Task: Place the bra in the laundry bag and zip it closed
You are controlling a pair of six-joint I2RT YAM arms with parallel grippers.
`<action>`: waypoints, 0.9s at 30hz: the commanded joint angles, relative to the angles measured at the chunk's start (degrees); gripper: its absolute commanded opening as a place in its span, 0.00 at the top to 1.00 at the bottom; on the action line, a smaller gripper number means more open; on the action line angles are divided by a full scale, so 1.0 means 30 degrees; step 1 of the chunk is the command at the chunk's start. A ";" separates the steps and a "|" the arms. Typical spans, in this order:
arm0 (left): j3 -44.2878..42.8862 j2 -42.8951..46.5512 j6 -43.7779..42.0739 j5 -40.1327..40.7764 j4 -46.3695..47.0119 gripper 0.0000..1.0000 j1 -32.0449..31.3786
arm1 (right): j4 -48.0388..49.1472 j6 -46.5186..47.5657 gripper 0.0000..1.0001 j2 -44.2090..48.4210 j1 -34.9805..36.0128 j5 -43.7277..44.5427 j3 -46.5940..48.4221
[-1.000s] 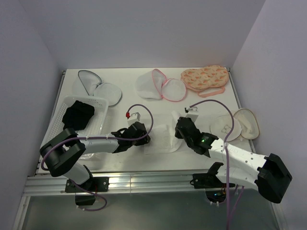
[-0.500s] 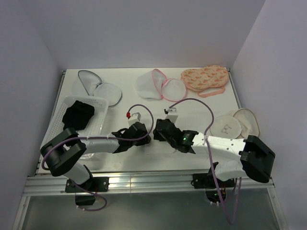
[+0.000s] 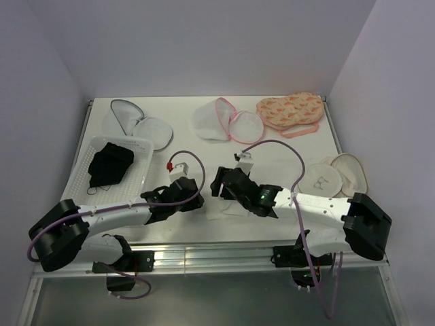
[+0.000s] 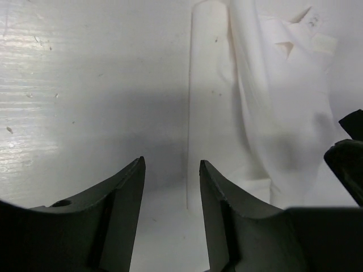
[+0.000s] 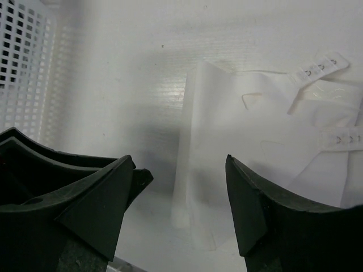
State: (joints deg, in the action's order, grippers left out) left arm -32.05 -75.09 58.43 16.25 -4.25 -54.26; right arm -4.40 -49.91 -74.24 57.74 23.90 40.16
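Note:
The black bra (image 3: 111, 165) lies crumpled in a white basket (image 3: 145, 166) at the left. The laundry bag (image 3: 228, 122), white mesh with pink trim, lies open at the back centre, away from both arms. Between the arms a folded white garment (image 3: 228, 209) (image 4: 272, 113) (image 5: 255, 141) with hook strips lies flat on the table. My left gripper (image 3: 198, 199) (image 4: 172, 164) is open and empty just left of the garment's folded edge. From the right, my right gripper (image 3: 217, 187) (image 5: 180, 160) hangs open over that same edge, with nothing between its fingers.
A white mesh pouch with grey trim (image 3: 136, 122) lies at the back left. An orange patterned pouch (image 3: 291, 111) is at the back right. A cream clamshell pouch (image 3: 338, 176) sits by the right edge. The two grippers' tips are close together.
My right arm swung left across the white garment and its jaws opened wide. The left arm drew back to the left and opened slightly.

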 commanded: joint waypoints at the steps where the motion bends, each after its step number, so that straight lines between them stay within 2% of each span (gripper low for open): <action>1: -0.0155 0.1239 0.0210 0.0706 -0.0721 0.49 -0.0107 | -0.0231 -0.0618 0.26 0.1657 -0.0084 0.1202 -0.0289; 5: -0.1263 0.1185 -0.0491 0.0823 -0.0430 0.40 -0.0107 | -0.0523 -0.0736 0.23 0.2917 -0.0582 0.1437 -0.1431; 11: -0.3286 -0.0979 -0.1430 0.0911 0.0301 0.36 -0.0107 | -0.0730 -0.0999 0.21 0.4353 -0.1549 0.1116 -0.2749; 20: -0.4023 -0.3912 -0.1725 -0.0083 0.2324 0.37 -0.0107 | -0.0466 -0.1000 0.21 0.5818 -0.3333 -0.0026 -0.4595; 27: -0.2969 -0.4179 -0.1344 -0.0056 0.3672 0.40 -0.0224 | 0.0587 -0.0853 0.21 0.5703 -0.4069 -0.0847 -0.5418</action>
State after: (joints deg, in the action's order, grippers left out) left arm -42.09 -87.96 54.54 16.45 2.09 -54.48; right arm -5.78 -52.27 -57.65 46.06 21.87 24.38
